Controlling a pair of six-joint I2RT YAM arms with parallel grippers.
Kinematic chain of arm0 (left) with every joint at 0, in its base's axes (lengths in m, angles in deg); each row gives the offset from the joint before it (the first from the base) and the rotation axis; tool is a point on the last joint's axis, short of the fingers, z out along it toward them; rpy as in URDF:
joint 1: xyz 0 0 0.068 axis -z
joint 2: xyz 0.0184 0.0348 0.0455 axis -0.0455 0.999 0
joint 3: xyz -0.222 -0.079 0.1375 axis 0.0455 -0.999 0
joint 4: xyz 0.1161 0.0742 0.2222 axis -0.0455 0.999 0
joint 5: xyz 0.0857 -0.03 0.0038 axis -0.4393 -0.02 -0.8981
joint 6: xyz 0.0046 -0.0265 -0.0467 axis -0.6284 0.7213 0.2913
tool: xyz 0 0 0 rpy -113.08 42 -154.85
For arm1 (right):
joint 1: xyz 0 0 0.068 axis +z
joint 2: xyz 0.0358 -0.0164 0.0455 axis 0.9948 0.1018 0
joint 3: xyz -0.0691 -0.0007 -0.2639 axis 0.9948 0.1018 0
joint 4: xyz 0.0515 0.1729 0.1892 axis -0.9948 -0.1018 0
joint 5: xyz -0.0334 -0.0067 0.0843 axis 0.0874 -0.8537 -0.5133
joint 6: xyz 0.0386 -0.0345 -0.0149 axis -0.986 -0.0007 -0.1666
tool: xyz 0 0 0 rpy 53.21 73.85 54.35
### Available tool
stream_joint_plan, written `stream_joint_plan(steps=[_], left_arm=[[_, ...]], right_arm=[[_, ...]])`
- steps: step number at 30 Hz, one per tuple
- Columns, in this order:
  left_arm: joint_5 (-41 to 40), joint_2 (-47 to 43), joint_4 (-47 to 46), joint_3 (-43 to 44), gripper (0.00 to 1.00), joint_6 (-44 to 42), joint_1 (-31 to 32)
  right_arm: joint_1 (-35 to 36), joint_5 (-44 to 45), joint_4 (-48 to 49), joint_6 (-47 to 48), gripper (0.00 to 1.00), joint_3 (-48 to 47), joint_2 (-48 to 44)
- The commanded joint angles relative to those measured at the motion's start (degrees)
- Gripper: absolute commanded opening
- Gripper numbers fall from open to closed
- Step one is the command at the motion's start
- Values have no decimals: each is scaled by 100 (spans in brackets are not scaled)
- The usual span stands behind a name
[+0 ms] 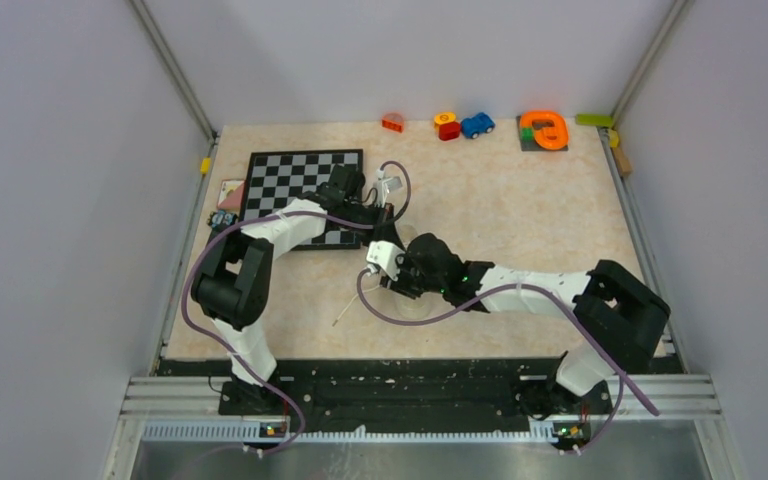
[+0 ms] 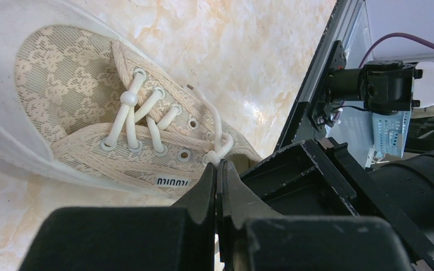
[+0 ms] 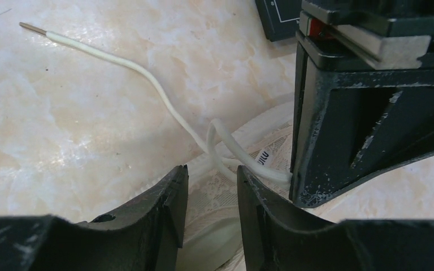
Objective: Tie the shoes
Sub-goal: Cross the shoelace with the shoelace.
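Pinching the lace [image 2: 213, 119] of the shoe [image 2: 62, 79] in my left gripper [image 2: 219, 166], right gripper [image 3: 211, 175] spread apart just beside it

A black-and-white chessboard [image 1: 290, 175] lies on the beige marbled table [image 1: 520, 220], left of centre in the overhead view. Along the table's top edge sit a red block [image 1: 393, 122], a yellow-and-red toy [image 1: 447, 124], a blue toy car [image 1: 477, 125] and an orange curved piece [image 1: 543, 130].

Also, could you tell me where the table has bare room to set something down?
The widest bare patch lies between the toy car and orange piece and the right arm. Crowded: the centre, with left arm, sneaker and lace beside the chessboard.
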Motion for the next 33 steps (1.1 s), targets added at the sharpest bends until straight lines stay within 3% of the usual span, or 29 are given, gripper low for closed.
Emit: stream_joint_plan(steps=[1,14,19,21,28,33], left_arm=[[132,-127,-184,59,0,-4,-6],[183,-88,-184,70,0,5,-8],[187,-70,-178,93,0,5,-6],[179,-53,-178,98,0,4,-10],[60,4,-96,138,0,-51,-10],[5,27,-72,160,0,-65,-9]], right_arm=[[96,333,409,289,39,-228,67],[95,517,663,434,37,-230,473],[91,619,330,457,20,-423,625],[94,525,147,338,0,-508,577],[-42,-1293,203,-915,0,-465,-710],[-667,-2647,914,-2662,0,-119,-1579]])
